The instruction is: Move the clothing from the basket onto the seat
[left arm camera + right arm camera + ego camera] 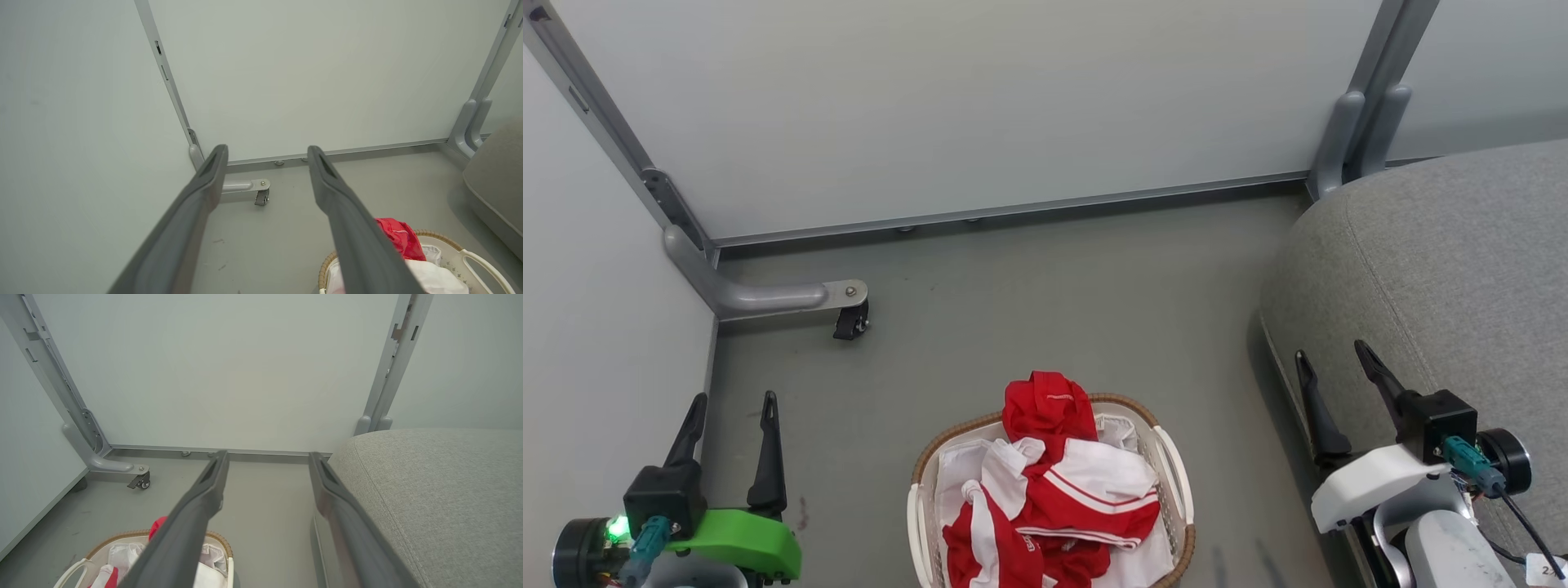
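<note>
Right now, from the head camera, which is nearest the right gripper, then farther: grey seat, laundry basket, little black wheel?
1. Grey fabric seat, just beside the right gripper, on its right.
2. Cream perforated plastic basket, lower left of it.
3. Small black caster wheel, far left by the wall.

Basket (1134,403) sits on the floor (1029,310), low and centre in the head view, with the clothing (1062,482) piled in it and heaped over its far rim. The seat (1445,269) is off to the right, apart from the basket. Left hand (734,398) hangs lower left beside the side panel (596,343), right hand (1330,351) lower right at the seat's near edge. Back panel (980,106) stands behind it all, a caster (851,320) near its left corner.
</note>
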Available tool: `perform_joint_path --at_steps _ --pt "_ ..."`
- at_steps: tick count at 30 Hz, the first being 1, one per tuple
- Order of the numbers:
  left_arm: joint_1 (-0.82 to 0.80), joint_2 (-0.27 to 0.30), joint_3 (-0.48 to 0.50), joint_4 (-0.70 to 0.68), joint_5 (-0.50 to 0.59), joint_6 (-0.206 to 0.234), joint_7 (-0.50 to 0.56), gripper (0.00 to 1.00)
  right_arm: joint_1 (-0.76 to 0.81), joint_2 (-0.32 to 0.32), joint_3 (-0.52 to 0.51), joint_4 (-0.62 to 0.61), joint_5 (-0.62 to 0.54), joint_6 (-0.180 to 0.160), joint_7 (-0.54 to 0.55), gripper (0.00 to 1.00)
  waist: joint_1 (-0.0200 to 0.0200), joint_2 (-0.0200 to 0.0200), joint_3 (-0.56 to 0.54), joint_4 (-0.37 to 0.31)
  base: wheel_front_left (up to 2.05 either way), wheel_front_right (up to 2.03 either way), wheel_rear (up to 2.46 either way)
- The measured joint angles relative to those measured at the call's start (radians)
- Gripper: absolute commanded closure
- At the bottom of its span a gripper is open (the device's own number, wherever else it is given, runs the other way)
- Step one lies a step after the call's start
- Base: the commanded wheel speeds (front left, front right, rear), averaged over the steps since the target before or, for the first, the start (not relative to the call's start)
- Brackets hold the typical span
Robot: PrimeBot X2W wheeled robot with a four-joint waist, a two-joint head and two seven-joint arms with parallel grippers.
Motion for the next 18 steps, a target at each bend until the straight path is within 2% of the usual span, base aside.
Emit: perform_joint_path --at_steps 11,18 --pt "0.001 0.009 -0.025 0.009 0.058 -0.002 -0.020 0.00 -0.014 0.001 0.003 -0.005 -0.078 0.000 -0.019 0.00 0.0000 0.0000 0.020 -0.004 0.00 0.00 0.00" --pt "-0.023 0.014 -0.058 0.007 0.021 -0.003 -0.021 0.00 -0.046 0.008 0.008 -0.038 -0.089 0.002 -0.019 0.00 0.0000 0.0000 0.072 -0.018 0.00 0.00 0.00"
